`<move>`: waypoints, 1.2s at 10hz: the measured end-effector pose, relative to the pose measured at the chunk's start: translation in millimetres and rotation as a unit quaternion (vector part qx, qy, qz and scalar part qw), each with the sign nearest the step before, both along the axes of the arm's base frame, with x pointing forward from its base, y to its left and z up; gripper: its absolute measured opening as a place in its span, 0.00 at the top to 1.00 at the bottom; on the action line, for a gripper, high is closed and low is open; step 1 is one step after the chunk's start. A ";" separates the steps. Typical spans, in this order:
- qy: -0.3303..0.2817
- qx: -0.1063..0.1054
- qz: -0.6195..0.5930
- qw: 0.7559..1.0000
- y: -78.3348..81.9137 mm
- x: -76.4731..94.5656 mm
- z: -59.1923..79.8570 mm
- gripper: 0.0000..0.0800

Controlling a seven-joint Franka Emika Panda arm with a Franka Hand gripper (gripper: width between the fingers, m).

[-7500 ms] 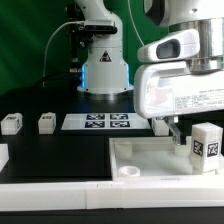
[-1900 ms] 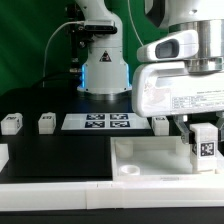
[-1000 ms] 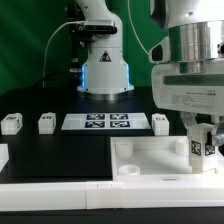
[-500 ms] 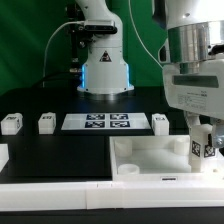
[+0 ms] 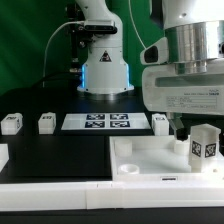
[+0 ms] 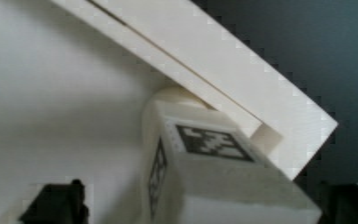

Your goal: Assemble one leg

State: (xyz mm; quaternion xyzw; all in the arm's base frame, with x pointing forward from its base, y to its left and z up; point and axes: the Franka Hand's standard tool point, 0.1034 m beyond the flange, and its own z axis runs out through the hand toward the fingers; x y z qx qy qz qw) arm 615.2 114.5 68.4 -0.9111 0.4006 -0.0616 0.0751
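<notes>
A leg [image 5: 203, 143], a small white post with a black-and-white tag, stands upright in the near right corner of the white tray-like part [image 5: 150, 160]. My gripper [image 5: 200, 136] hangs over it with the jaws on either side. One dark finger [image 5: 178, 128] shows apart from the leg. In the wrist view the leg [image 6: 220, 165] sits between the two fingertips [image 6: 55, 202], with a gap on each side. The gripper [image 6: 208, 205] is open.
Three more legs [image 5: 11, 123] [image 5: 46, 122] [image 5: 160, 123] stand in a row on the black table, with the marker board [image 5: 97, 122] between them. The arm's base [image 5: 105, 65] is behind. A round socket [image 5: 129, 170] is at the tray's near left corner.
The hand has turned back about its vertical axis to face broadside again. The leg stays in the tray's corner, its tag now in full view.
</notes>
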 end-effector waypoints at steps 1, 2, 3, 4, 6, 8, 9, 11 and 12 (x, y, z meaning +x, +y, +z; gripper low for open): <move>-0.007 -0.017 0.081 0.997 -0.9 0.5 0.2 0.19; -0.012 -0.028 0.137 0.990 -1.7 0.8 0.4 0.19; -0.016 -0.041 0.194 0.980 -1.9 1.0 0.5 0.19; -0.020 -0.058 0.260 0.964 -1.5 1.1 0.5 0.19; -0.024 -0.082 0.355 0.931 -0.8 1.1 0.5 0.19; -0.028 -0.103 0.452 0.886 -2.3 1.4 0.5 0.19; -0.030 -0.113 0.495 0.861 -3.6 1.7 0.5 0.19; -0.032 -0.122 0.546 0.828 -5.8 2.1 0.5 0.19; -0.032 -0.121 0.540 0.832 -5.9 2.1 0.5 0.19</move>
